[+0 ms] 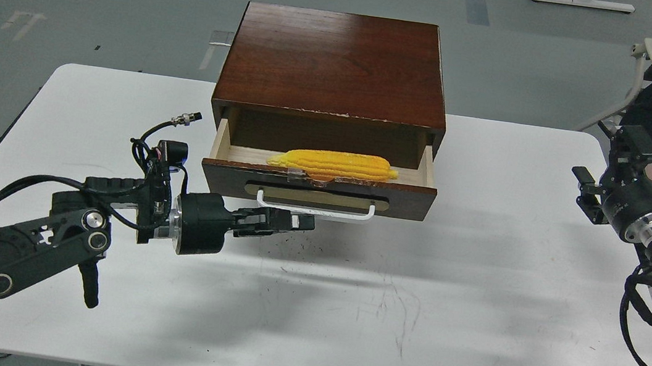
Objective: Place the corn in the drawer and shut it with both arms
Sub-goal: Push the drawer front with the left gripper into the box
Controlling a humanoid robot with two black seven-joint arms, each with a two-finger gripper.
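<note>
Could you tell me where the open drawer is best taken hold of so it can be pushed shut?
Probably the white bar handle on the drawer front, approached from the table side. It stands clear of the panel, spans its middle, and faces the left gripper just below it. The corn already lies inside.

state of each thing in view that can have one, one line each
drawer: open, pulled partway out of the cabinet
corn: lying lengthwise inside the drawer
left gripper: fingers close together, empty, just below the handle
right gripper: at the table's right edge, holding nothing, finger state unclear
</note>
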